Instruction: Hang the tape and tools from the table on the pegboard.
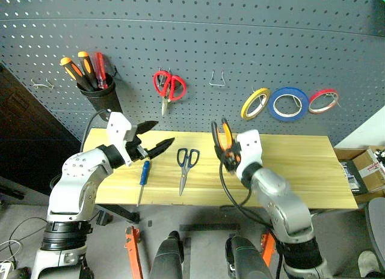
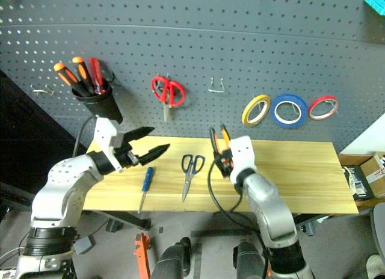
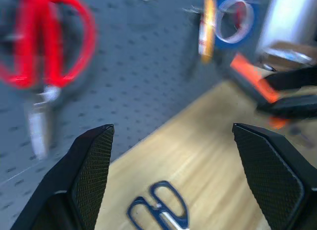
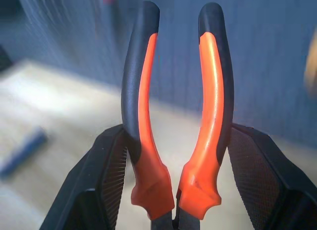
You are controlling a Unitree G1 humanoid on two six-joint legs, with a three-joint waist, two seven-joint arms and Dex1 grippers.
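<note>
My right gripper (image 1: 227, 154) is shut on the orange-and-black pliers (image 1: 223, 136), held above the table (image 1: 301, 165) with the handles (image 4: 213, 91) pointing up toward the pegboard (image 1: 240, 44). My left gripper (image 1: 163, 132) hangs open and empty over the table's left part. Below it lies the blue-handled screwdriver (image 1: 144, 173). The dark-handled scissors (image 1: 187, 160) lie flat between the two grippers, also visible in the left wrist view (image 3: 161, 212). The yellow tape (image 1: 255, 103) hangs on the pegboard to the right.
On the pegboard hang red scissors (image 1: 169, 86), a blue roll (image 1: 289, 103) and a red roll (image 1: 323, 101). A black cup (image 1: 99, 92) holds orange and red screwdrivers. A bare hook (image 1: 217, 80) sits above the pliers. A cardboard box (image 1: 367, 168) stands at the right.
</note>
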